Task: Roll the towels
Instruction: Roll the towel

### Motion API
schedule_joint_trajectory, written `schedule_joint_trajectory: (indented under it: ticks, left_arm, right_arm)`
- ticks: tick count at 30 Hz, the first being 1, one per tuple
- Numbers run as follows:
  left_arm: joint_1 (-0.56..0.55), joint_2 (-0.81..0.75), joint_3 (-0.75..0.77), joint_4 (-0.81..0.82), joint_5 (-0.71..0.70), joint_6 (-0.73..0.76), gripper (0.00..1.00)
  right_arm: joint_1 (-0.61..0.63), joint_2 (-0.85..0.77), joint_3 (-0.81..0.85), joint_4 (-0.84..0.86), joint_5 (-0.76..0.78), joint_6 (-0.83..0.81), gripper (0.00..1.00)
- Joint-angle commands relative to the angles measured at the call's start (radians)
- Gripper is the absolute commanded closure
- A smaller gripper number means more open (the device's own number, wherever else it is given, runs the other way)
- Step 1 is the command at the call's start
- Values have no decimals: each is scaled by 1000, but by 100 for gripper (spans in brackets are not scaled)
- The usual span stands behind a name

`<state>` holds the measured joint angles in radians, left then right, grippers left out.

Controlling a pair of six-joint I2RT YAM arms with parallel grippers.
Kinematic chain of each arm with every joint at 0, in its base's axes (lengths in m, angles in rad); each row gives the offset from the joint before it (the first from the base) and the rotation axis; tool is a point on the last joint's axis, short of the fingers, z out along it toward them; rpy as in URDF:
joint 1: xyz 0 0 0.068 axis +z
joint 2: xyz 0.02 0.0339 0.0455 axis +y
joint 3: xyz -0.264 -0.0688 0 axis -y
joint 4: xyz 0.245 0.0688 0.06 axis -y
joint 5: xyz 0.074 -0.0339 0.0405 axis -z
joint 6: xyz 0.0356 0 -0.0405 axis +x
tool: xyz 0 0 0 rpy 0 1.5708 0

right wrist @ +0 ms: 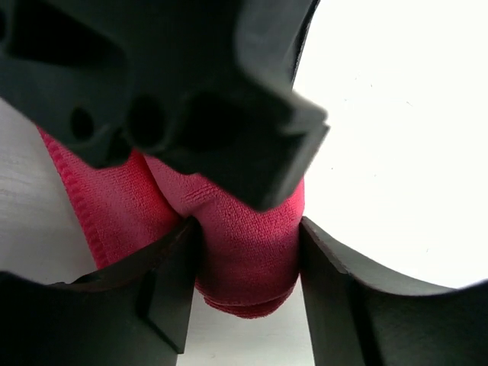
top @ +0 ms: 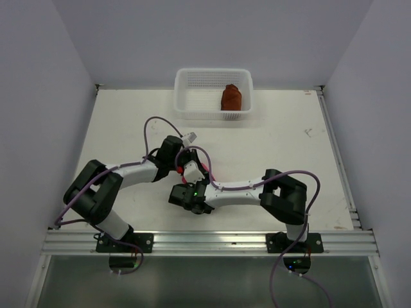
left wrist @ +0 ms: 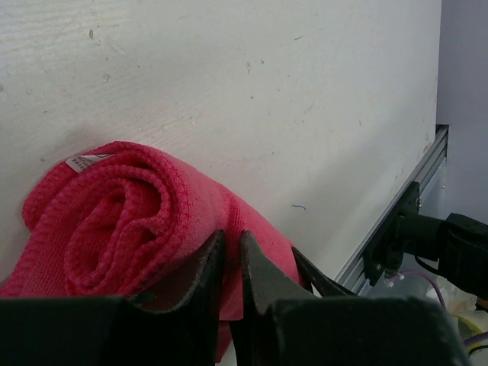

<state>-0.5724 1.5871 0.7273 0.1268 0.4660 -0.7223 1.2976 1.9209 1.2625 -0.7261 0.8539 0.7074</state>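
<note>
A pink towel (left wrist: 114,221) lies rolled up on the white table, its white label at the roll's end. In the top view only a sliver of the pink towel (top: 209,173) shows between the two grippers. My left gripper (left wrist: 232,248) presses onto the roll from above with its jaws almost together, a thin fold between them; it also shows in the top view (top: 191,171). My right gripper (right wrist: 248,244) has its two fingers on either side of the roll's end (right wrist: 244,259), touching it. An orange-red rolled towel (top: 231,98) lies in the white basket (top: 212,72).
The basket stands at the table's far edge, centre. Both arms meet over the table's near middle, the left gripper's body right above the right gripper's fingers. The aluminium rail (top: 212,240) runs along the near edge.
</note>
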Motion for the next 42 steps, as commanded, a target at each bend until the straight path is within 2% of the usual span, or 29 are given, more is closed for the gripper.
schedule_joint_trajectory:
  ticks: [1,9,13,17,19,24,31,42]
  left_arm:
    - [-12,-4,-60,-38,-24,17,81]
    - [-9,-21,-86,-47,-46,20,81]
    - [-7,-29,-109,-49,-49,23,81]
    - [-1,-33,-129,-39,-49,18,81]
    - [-1,-35,-135,-36,-47,17,81]
    - [2,-42,-146,-33,-49,15,81]
    - [3,-50,-163,-33,-58,12,81]
    - [6,-73,-218,-10,-84,-8,81]
  right_arm:
    - [-4,-34,26,-13,-10,15,39]
    - [-30,-238,-46,57,-99,18,33]
    - [-67,-376,-162,241,-199,-16,31]
    - [-194,-480,-305,390,-430,3,32]
    - [-233,-493,-343,470,-499,1,33]
    - [-296,-474,-396,528,-590,10,35]
    - [-310,-427,-460,637,-687,43,36]
    - [-310,-376,-549,688,-703,34,36]
